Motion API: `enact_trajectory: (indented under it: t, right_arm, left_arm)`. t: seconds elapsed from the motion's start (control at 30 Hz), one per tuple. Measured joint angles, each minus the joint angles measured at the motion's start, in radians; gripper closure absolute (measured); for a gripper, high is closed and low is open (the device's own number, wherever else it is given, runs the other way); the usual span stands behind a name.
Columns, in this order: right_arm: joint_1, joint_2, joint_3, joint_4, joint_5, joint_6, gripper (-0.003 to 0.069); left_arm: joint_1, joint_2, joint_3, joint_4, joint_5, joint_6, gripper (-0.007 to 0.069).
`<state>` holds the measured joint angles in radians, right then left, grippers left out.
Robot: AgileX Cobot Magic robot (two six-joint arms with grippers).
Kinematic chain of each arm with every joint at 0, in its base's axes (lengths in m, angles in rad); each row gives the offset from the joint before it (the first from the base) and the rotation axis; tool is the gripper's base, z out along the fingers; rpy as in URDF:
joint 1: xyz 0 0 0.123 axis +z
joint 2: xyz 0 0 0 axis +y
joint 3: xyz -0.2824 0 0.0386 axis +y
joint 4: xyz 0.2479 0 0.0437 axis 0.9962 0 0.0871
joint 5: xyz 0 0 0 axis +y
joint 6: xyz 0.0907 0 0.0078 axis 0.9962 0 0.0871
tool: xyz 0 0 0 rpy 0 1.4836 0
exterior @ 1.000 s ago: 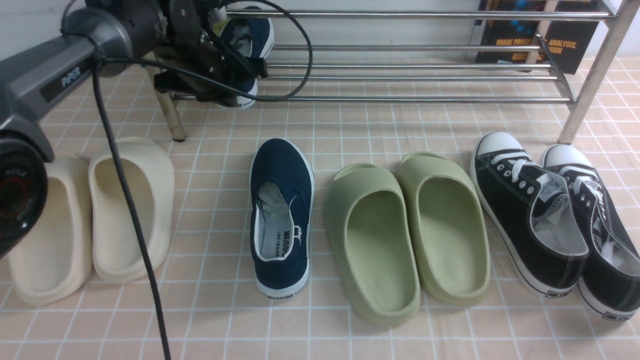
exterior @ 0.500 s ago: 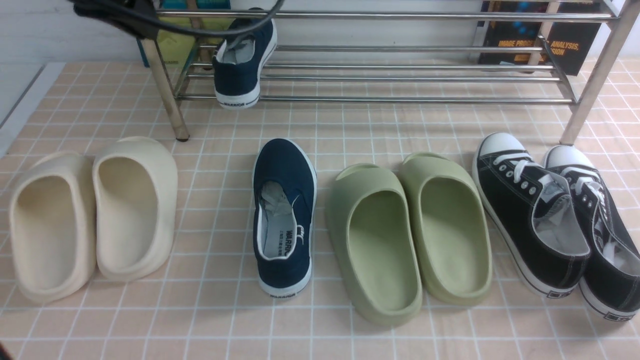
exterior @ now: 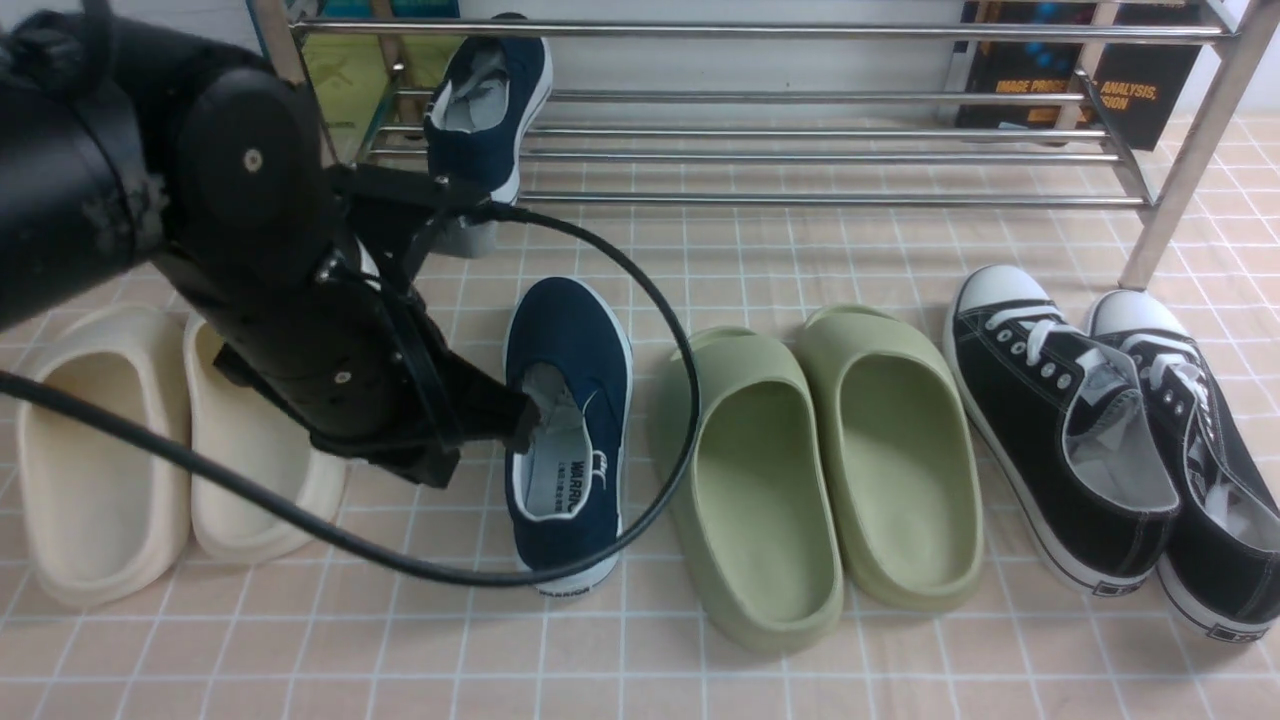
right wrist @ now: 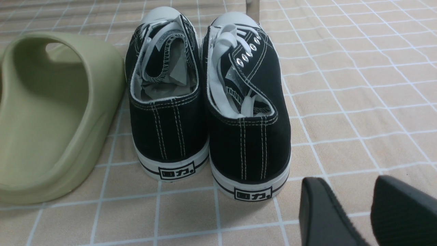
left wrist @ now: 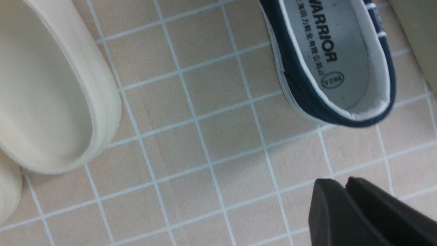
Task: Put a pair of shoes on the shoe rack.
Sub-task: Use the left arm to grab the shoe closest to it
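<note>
hovering with left pincer [left wrist: 334, 186] nearly closed, empty, just left of shoe [exterior: 565, 330] collar; toe aimed at rack [exterior: 800, 197]; right pincer [right wrist: 344, 191] open, well apart.

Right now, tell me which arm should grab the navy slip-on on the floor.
Left. The left end effector hangs beside the collar of the navy slip-on, with nothing between them. The right end effector is over by the black lace-up sneakers, with the green slides in between.

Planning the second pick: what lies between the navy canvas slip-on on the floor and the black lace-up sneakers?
Two pale green foam slides, side by side on the tiles; the front view shows it.
</note>
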<state>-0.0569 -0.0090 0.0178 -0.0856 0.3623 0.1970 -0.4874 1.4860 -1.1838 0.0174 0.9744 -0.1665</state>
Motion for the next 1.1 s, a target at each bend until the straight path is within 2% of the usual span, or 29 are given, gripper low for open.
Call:
enact_trajectory:
  t: [0.07, 0.17, 0.27, 0.3, 0.4, 0.47, 0.53, 0.57, 0.67, 0.77, 0.8, 0.83, 0.93, 1.0, 1.1]
  right_arm:
    - [0.0, 0.0, 0.0, 0.0, 0.0, 0.0, 0.042]
    - [0.0, 0.0, 0.0, 0.0, 0.0, 0.0, 0.042]
    - [0.0, 0.0, 0.0, 0.0, 0.0, 0.0, 0.042]
    - [0.0, 0.0, 0.0, 0.0, 0.0, 0.0, 0.042]
    - [0.0, 0.0, 0.0, 0.0, 0.0, 0.0, 0.042]
    - [0.0, 0.0, 0.0, 0.0, 0.0, 0.0, 0.042]
    - [0.0, 0.0, 0.0, 0.0, 0.0, 0.0, 0.042]
    - [0.0, 0.0, 0.0, 0.0, 0.0, 0.0, 0.042]
    - [0.0, 0.0, 0.0, 0.0, 0.0, 0.0, 0.042]
    - [0.0, 0.0, 0.0, 0.0, 0.0, 0.0, 0.042]
    - [0.0, 0.0, 0.0, 0.0, 0.0, 0.0, 0.042]
    - [0.0, 0.0, 0.0, 0.0, 0.0, 0.0, 0.042]
    - [0.0, 0.0, 0.0, 0.0, 0.0, 0.0, 0.042]
    - [0.0, 0.0, 0.0, 0.0, 0.0, 0.0, 0.042]
    - [0.0, 0.0, 0.0, 0.0, 0.0, 0.0, 0.042]
  left_arm:
    - [0.0, 0.019, 0.0, 0.009, -0.038, -0.028, 0.0503]
    - [0.0, 0.052, 0.0, 0.012, -0.097, -0.045, 0.0413]
    - [0.0, 0.09, 0.0, -0.017, -0.154, -0.051, 0.0284]
    - [0.0, 0.111, 0.0, -0.027, -0.182, -0.054, 0.0218]
    - [0.0, 0.158, 0.0, -0.04, -0.234, -0.062, 0.0126]
    - [0.0, 0.196, 0.0, -0.041, -0.265, -0.077, 0.0085]
    - [0.0, 0.249, 0.0, -0.041, -0.276, -0.084, 0.008]
    - [0.0, 0.255, 0.0, -0.041, -0.276, -0.084, 0.0082]
    - [0.0, 0.327, 0.0, -0.039, -0.276, -0.087, 0.0153]
    - [0.0, 0.354, 0.0, -0.043, -0.288, -0.09, 0.0293]
    - [0.0, 0.354, 0.0, -0.045, -0.288, -0.091, 0.0316]
    - [-0.001, 0.351, -0.002, -0.039, -0.288, -0.091, 0.0412]
    - [0.001, 0.336, -0.012, -0.003, -0.258, -0.095, 0.0555]
    - [0.002, 0.3, -0.042, 0.013, -0.208, -0.095, 0.059]
    - [0.002, 0.243, -0.113, 0.022, -0.14, -0.092, 0.0594]
